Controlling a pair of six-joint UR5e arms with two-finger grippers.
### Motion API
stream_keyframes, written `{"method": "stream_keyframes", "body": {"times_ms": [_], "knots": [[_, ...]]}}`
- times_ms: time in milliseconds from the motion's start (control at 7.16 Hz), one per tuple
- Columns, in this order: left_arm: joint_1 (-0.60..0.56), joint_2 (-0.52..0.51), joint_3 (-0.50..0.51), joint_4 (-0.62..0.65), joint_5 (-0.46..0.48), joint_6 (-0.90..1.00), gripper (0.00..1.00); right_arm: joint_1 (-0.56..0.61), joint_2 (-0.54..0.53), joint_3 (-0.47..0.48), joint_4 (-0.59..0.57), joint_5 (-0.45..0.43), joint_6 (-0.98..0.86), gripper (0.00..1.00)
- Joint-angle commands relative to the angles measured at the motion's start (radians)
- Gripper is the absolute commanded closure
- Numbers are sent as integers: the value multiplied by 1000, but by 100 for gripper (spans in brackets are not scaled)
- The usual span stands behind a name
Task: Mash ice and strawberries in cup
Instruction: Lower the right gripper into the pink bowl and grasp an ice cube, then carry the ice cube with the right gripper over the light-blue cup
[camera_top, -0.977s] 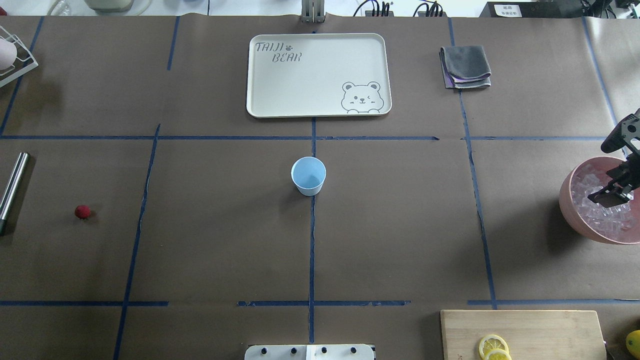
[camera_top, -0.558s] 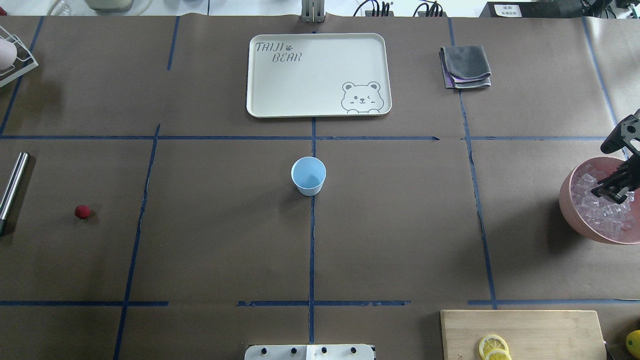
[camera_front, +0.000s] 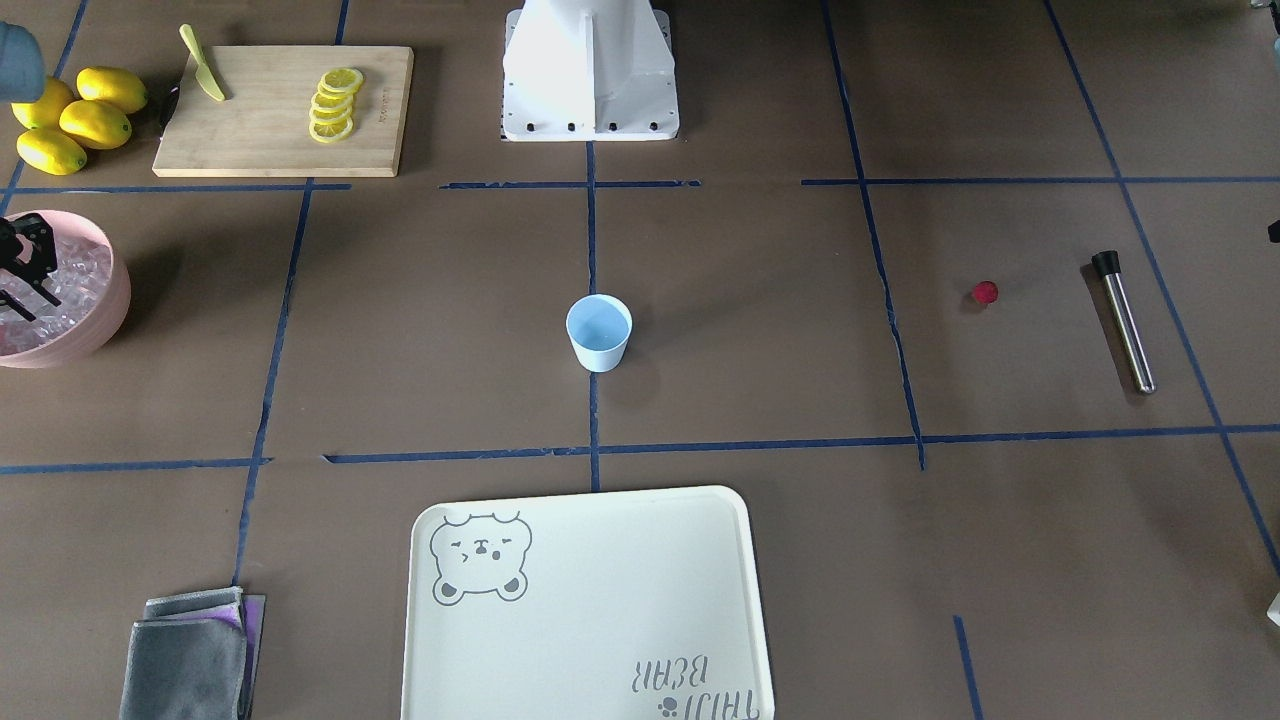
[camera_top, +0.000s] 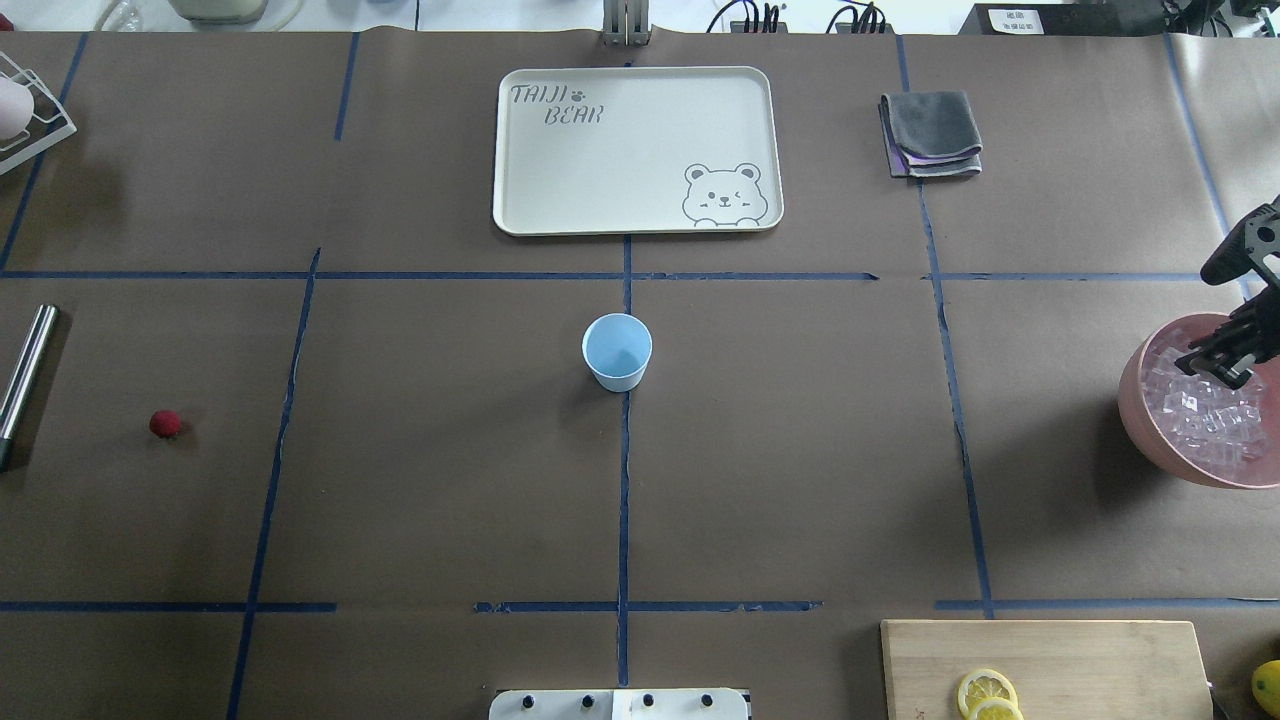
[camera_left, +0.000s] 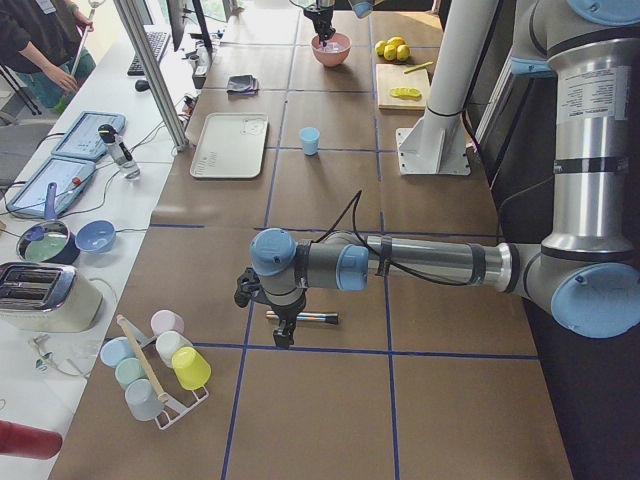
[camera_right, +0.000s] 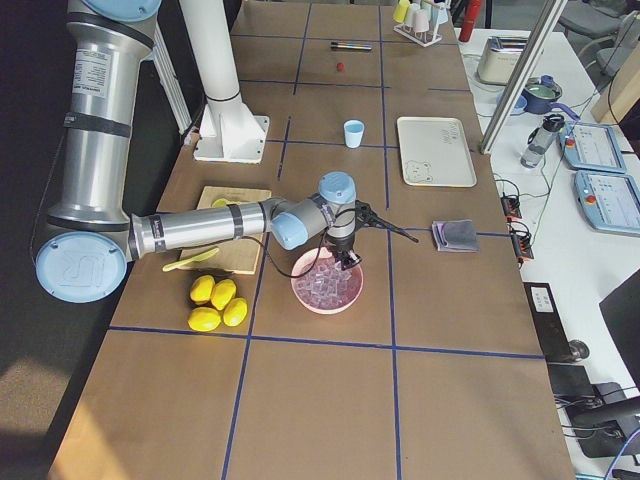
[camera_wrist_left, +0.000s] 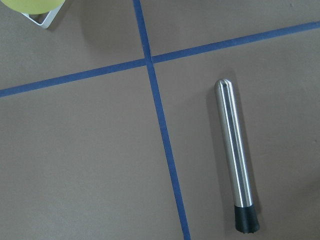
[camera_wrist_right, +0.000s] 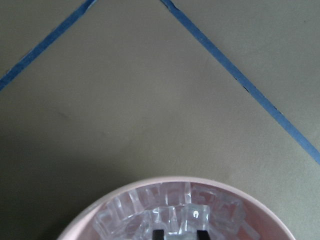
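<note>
Nearest the robot's edge of the table (camera_top: 800, 450), toward its right corner, you have the cutting board (camera_top: 1080, 660) with lemon slices (camera_top: 987, 690), both cut off by the overhead frame. Mid-table, the cup (camera_top: 617, 352) stands upright on the centre tape line. Level with it, near the left end, the strawberry (camera_top: 165, 424) lies alone, well apart from the cup. The steel muddler (camera_top: 25, 375) lies at the left edge, partly cropped from above. The left gripper (camera_left: 285, 335) hangs over that muddler, but only the side camera catches it, and its fingers stand wide open.

At the right end the ice (camera_top: 1205, 420) fills the pink bowl (camera_top: 1135, 400), itself cropped. The right gripper (camera_top: 1215, 362) hangs just over the ice. Its fingertips (camera_wrist_right: 159, 234) barely enter the wrist view, slightly apart with clear ice between. Most likely they grip a cube. At the far edge lie the tray (camera_top: 600, 170) and a folded cloth (camera_top: 932, 132).
</note>
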Motion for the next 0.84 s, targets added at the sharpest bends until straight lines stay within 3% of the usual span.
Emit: {"method": "stream_keyframes", "body": {"times_ms": [0, 140, 419, 698], "knots": [[0, 0, -2, 0, -1, 1, 0, 26, 143, 109, -354, 18, 47, 100], [0, 0, -2, 0, -1, 3, 0, 26, 185, 140, -408, 12, 158, 100], [0, 0, -1, 0, -1, 3, 0, -6, 284, 145, -409, 13, 440, 100], [0, 0, -2, 0, -1, 3, 0, -177, 445, 141, -424, -72, 713, 100]]}}
